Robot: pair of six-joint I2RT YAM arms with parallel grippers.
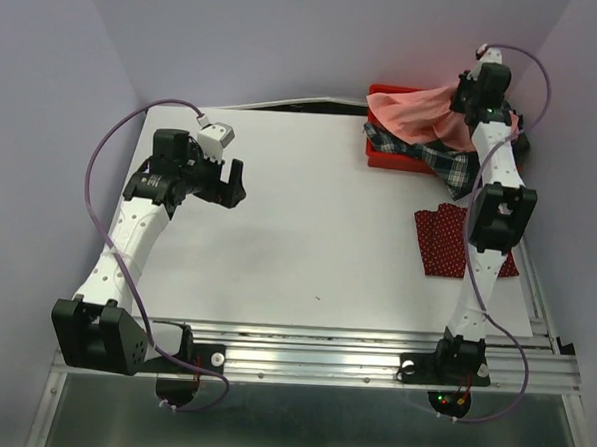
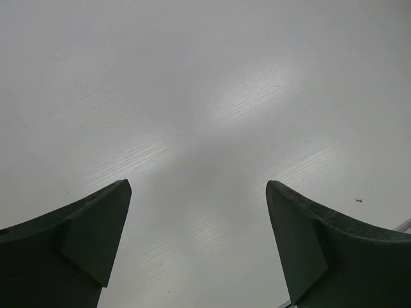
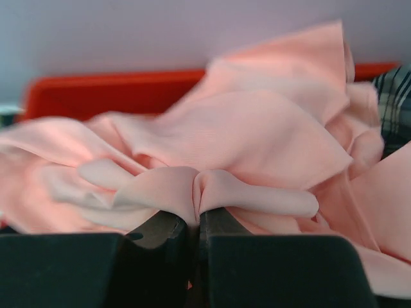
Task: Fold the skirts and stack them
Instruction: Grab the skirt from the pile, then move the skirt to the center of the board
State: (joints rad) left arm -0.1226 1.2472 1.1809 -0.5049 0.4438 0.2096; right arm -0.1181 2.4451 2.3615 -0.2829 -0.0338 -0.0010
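My right gripper (image 1: 465,104) is shut on a fold of the salmon-pink skirt (image 1: 414,111) and holds it up over the red bin at the back right; the wrist view shows the cloth (image 3: 244,135) pinched between the jaws (image 3: 196,218). The navy-and-white plaid skirt (image 1: 437,159) hangs over the bin's front edge. The dark red dotted skirt (image 1: 448,241) lies flat on the table, partly hidden by the right arm. My left gripper (image 1: 235,183) is open and empty above bare table (image 2: 199,192) at the left.
The red plastic bin (image 1: 387,158) stands at the table's back right corner, its rim also behind the cloth in the right wrist view (image 3: 96,93). Purple walls close in the back and sides. A metal rail (image 1: 322,350) runs along the near edge.
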